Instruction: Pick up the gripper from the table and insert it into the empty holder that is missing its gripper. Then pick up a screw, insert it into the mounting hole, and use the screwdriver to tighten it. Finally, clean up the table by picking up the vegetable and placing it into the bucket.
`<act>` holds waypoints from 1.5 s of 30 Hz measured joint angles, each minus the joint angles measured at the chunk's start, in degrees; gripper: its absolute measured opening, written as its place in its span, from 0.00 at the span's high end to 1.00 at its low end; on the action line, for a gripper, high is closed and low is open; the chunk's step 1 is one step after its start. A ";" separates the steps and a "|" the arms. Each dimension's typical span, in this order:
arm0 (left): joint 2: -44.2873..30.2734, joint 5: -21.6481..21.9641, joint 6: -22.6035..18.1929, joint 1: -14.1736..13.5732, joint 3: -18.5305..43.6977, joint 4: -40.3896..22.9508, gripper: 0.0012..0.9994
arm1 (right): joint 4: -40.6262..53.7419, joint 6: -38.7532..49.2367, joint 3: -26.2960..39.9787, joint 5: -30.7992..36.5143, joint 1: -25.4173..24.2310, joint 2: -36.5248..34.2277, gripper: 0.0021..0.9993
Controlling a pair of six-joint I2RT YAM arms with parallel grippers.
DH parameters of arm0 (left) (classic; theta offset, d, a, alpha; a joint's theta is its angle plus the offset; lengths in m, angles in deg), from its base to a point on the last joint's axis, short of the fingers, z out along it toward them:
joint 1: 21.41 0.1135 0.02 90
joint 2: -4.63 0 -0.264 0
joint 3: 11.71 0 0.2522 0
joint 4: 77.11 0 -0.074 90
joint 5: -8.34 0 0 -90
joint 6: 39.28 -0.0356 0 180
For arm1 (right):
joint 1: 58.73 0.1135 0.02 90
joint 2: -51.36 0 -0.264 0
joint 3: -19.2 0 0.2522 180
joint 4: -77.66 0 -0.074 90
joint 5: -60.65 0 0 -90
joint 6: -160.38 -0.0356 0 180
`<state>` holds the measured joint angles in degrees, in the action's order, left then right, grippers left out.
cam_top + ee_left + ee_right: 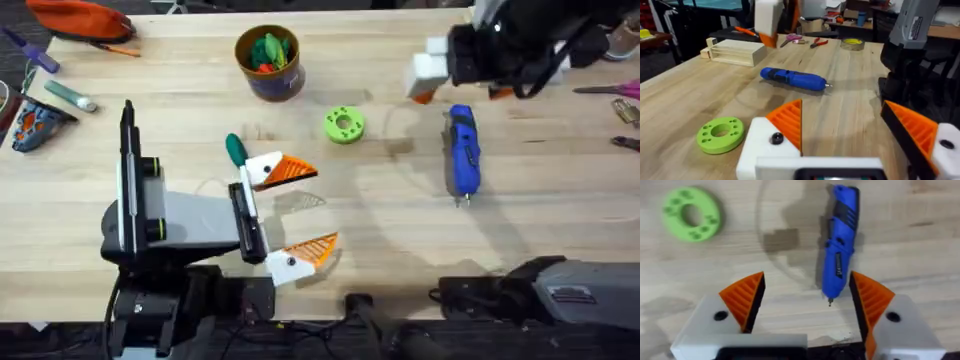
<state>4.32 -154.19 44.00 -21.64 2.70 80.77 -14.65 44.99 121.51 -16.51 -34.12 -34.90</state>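
The blue screwdriver (462, 150) lies on the table right of centre, metal tip toward the front edge. My right gripper (425, 80) hangs open above its far end. In the right wrist view the screwdriver (839, 245) shows above and between the gripper's (807, 275) orange ribbed pads. The dark green vegetable (235, 150) lies beside the far finger of my open, empty left gripper (325, 205). The bucket (268, 62) stands at the back with green and orange pieces inside. The loose gripper part, empty holder, mounting hole and screw are out of view.
A lime-green ring disc (344, 125) lies between the bucket and the screwdriver. A wooden block (735, 51), a yellow tape roll (852, 44) and hand tools (812, 42) sit at the right end. An orange pouch (80, 18) and small items lie at the back left.
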 joint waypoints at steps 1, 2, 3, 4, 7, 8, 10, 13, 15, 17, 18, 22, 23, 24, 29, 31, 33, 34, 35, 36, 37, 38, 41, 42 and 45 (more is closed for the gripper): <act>0.00 0.00 0.00 0.00 0.00 0.00 0.01 | -0.81 -0.35 -1.75 -0.01 -1.30 0.04 0.03; 0.00 0.02 0.00 0.00 0.00 0.00 0.01 | -1.87 -0.64 -3.74 -0.02 -2.48 0.04 0.03; 0.00 0.00 0.00 0.00 0.00 0.00 0.01 | -2.97 -0.89 -5.75 -0.09 -3.56 0.00 0.03; 0.00 0.00 0.00 0.00 0.00 0.00 0.01 | -3.95 -1.10 -7.43 -0.28 -4.42 -0.01 0.03; 0.00 0.01 0.00 0.00 0.00 0.00 0.01 | -7.35 -1.15 -12.00 -2.48 -7.71 -0.11 0.03; 0.00 0.01 0.00 0.00 0.00 0.00 0.01 | -7.84 -0.98 -12.70 -3.35 -8.95 -0.30 0.03; 0.00 0.00 0.00 0.00 0.00 0.00 0.01 | -8.05 -0.43 -13.07 -4.40 -10.99 -0.51 0.03; 0.00 0.00 0.00 0.00 0.00 0.00 0.01 | -7.57 0.39 -13.09 -5.25 -13.68 -0.48 0.03; 0.00 0.00 0.00 0.00 0.00 0.00 0.01 | -6.71 1.00 -13.09 -5.55 -14.68 -0.48 0.03; 0.00 0.00 0.00 0.00 0.00 0.00 0.01 | -5.52 1.49 -13.09 -5.70 -15.01 -0.48 0.03; 0.00 0.00 0.00 0.00 0.00 0.00 0.01 | -5.06 1.68 -13.09 -5.85 -15.02 -0.48 0.03; 0.00 0.02 0.00 0.00 0.00 0.00 0.01 | -3.70 1.89 -13.07 -6.42 -15.02 -0.48 0.03; 0.00 0.02 0.00 0.00 0.00 0.00 0.01 | -3.68 1.91 -13.02 -6.51 -15.04 -0.48 0.03; 0.00 0.00 0.00 0.00 0.00 0.00 0.01 | -3.81 1.93 -12.98 -6.53 -15.04 -0.48 0.03; 0.00 0.00 0.00 0.00 0.00 0.00 0.01 | -6.85 2.04 -12.96 -6.71 -15.44 -0.48 0.03; 0.00 0.00 0.00 0.00 0.00 0.00 0.01 | -8.07 1.98 -12.96 -6.71 -15.69 -0.48 0.03; 0.00 0.00 -0.01 0.00 0.00 0.00 0.01 | -9.87 1.82 -13.31 -6.71 -15.99 -0.48 0.03; 0.00 0.00 0.00 0.00 0.00 0.00 0.01 | -10.68 1.82 -13.78 -6.71 -16.13 -0.48 0.03; 0.00 0.00 0.00 0.00 0.00 0.00 0.01 | -11.42 1.80 -14.56 -6.71 -16.31 -0.48 0.03; 0.00 0.00 0.00 0.00 0.00 0.00 0.01 | -11.94 1.80 -15.53 -6.72 -16.57 -0.48 0.03; 0.00 0.00 -0.01 0.00 0.00 0.00 0.01 | -12.36 1.80 -16.52 -6.73 -16.94 -0.50 0.03; 0.00 0.00 -0.02 0.00 0.00 0.00 0.01 | -12.27 1.80 -17.20 -6.73 -17.43 -0.72 0.03; 0.00 0.00 0.00 0.00 0.00 0.00 0.01 | -12.24 1.82 -17.94 -6.73 -19.17 -1.74 0.03; 0.00 0.00 0.00 0.00 0.00 0.00 0.01 | -12.24 1.82 -17.96 -6.73 -19.67 -1.91 0.03; 0.00 0.00 0.00 0.00 0.00 0.00 0.01 | -12.20 1.82 -18.01 -6.71 -20.55 -1.97 0.03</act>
<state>4.32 -154.19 44.00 -21.64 2.70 80.77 -26.84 46.81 103.50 -23.22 -54.67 -36.87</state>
